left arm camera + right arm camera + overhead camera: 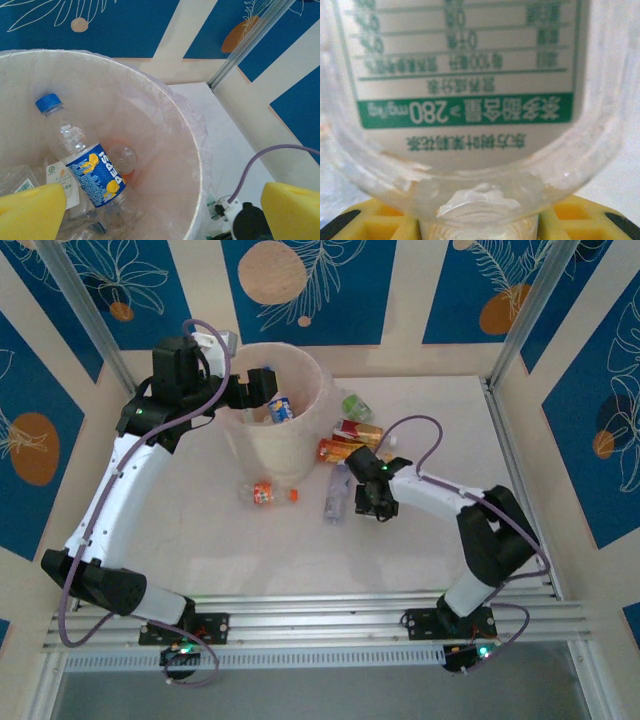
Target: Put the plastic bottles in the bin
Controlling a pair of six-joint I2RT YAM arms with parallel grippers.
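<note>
Top external view: the left gripper [262,386] hangs over the bin [318,400], jaws spread wide and holding nothing. The right gripper [358,496] sits low on the table, clamped on a clear bottle [336,498] at its fingertips. An orange bottle [266,493] lies beside the bin, and a red bottle [357,430] rests just beyond the gripper, near the bin.

Left wrist view: the yellow fingers [30,212] stand far apart. Below them, inside the bin [192,160], a blue-capped Pepsi bottle [87,165] leans among other clear bottles.

Right wrist view: the clear bottle [470,165], with its green-banded white label, is pinched between the yellow fingers [375,222], close against the camera.
</note>
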